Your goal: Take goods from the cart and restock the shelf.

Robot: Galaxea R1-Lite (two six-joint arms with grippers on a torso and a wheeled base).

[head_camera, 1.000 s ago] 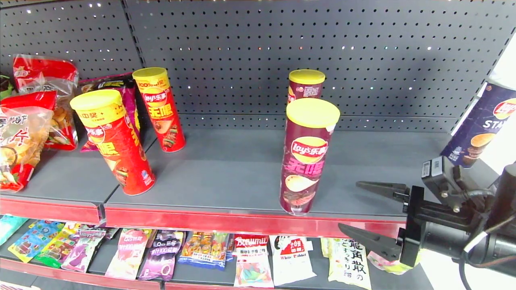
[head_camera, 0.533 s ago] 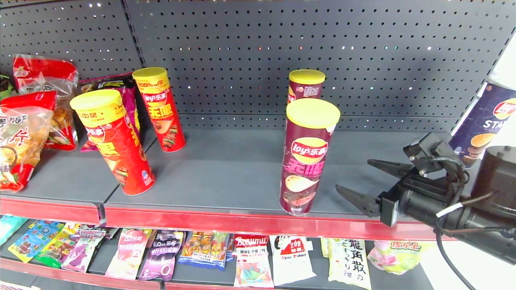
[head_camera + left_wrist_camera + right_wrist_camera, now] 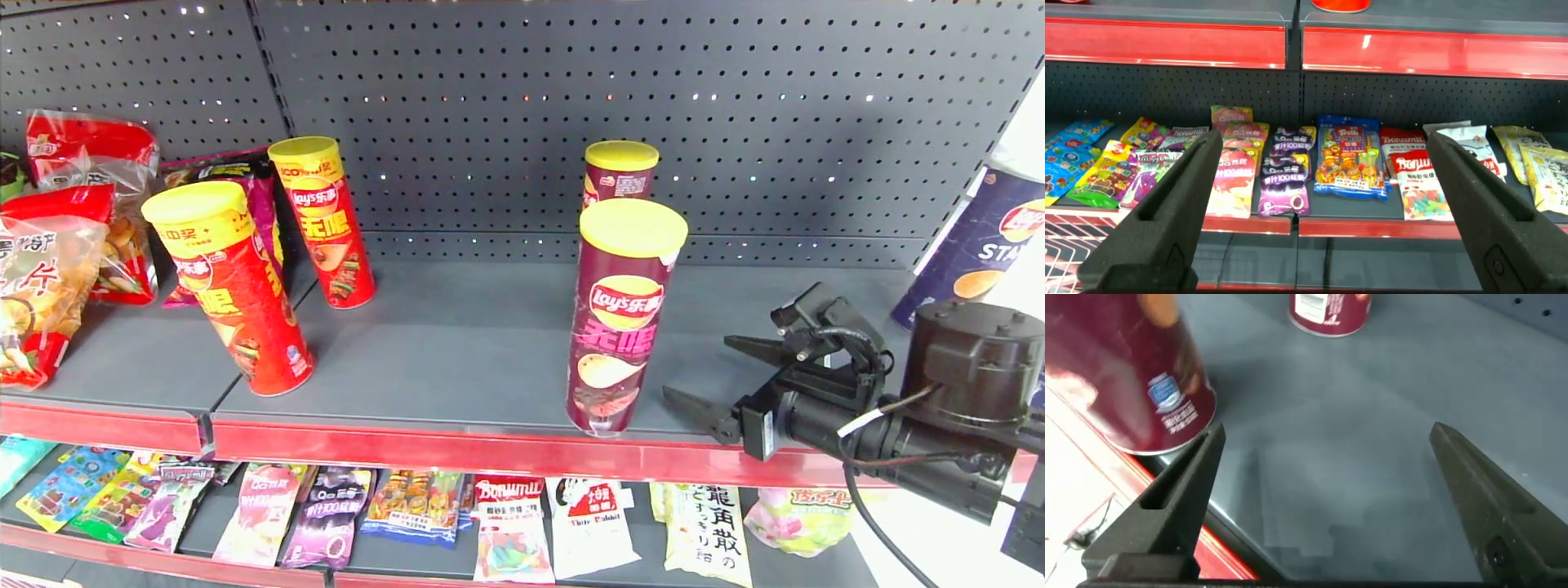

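Facing flat candy packets (image 3: 1290, 175) on the lower tier, the left gripper (image 3: 1315, 204) hangs spread wide and empty. Two red cardboard chip tubes with yellow lids (image 3: 229, 286) stand on the grey metal shelf (image 3: 457, 351). Further right stand two maroon yellow-lidded tubes (image 3: 624, 318) (one behind the other). Just beside the front one, the right gripper (image 3: 695, 366) is splayed, holding nothing.

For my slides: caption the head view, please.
Open right gripper beside the front maroon chip can on the grey shelf.
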